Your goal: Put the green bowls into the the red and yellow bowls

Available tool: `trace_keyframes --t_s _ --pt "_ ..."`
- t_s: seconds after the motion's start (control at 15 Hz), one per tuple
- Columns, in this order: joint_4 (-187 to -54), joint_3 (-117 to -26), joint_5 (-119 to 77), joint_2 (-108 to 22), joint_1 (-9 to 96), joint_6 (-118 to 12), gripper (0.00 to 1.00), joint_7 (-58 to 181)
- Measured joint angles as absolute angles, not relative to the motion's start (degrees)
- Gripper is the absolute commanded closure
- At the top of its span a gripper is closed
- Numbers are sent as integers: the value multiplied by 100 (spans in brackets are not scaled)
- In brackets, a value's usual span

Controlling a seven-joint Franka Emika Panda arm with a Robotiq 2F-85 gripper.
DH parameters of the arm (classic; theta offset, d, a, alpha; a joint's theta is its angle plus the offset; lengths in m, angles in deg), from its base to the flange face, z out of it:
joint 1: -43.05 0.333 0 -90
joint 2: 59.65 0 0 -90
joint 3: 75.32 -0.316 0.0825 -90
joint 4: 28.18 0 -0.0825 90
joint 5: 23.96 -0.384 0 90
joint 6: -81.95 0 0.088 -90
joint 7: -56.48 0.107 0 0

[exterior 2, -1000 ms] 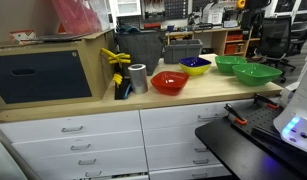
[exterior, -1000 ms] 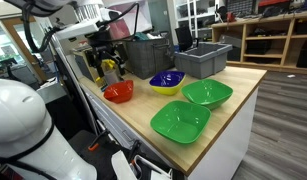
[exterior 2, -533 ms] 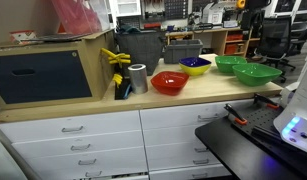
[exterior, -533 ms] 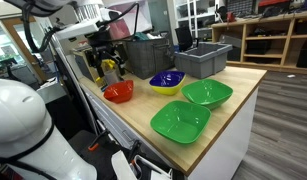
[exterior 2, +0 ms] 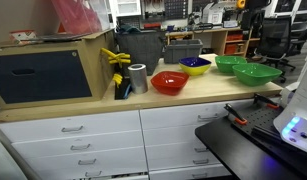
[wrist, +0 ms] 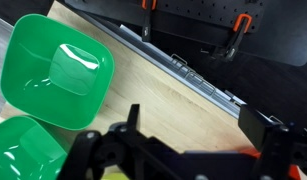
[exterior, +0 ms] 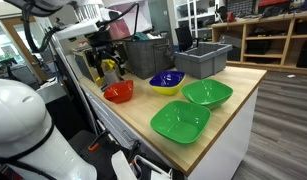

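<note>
Two green bowls (exterior: 180, 121) (exterior: 207, 93) sit side by side on the wooden counter, and both show in the other exterior view (exterior 2: 254, 72) (exterior 2: 230, 64). The red bowl (exterior: 118, 92) (exterior 2: 170, 81) and the yellow bowl with a blue inside (exterior: 166, 81) (exterior 2: 196, 66) stand further along the counter. In the wrist view one green bowl (wrist: 55, 72) lies upper left and the other (wrist: 21, 150) at the lower left corner. My gripper (wrist: 193, 125) hangs above bare wood beside them, open and empty. I can make it out in the first exterior view.
Grey plastic bins (exterior: 203, 60) (exterior: 143, 52) stand behind the bowls. A metal can (exterior 2: 138, 77) and yellow-handled clamps (exterior 2: 117, 72) sit near the red bowl, beside a wooden box (exterior 2: 53, 70). The counter edge with a metal rail (wrist: 183, 70) runs close to the bowls.
</note>
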State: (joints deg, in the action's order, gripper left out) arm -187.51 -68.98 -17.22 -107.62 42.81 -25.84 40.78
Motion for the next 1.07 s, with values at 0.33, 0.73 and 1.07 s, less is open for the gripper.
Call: trace_keyframes --t_s 0.33,0.73,1.07 --pt "-18752 -6899 -1653 -10654 4288 -2809 0 4078" --pt "-18761 -6914 -1671 -9397 4395 -4569 0 4127" --pt "-18580 -6888 -1755 -8221 4324 -5629 0 4252"
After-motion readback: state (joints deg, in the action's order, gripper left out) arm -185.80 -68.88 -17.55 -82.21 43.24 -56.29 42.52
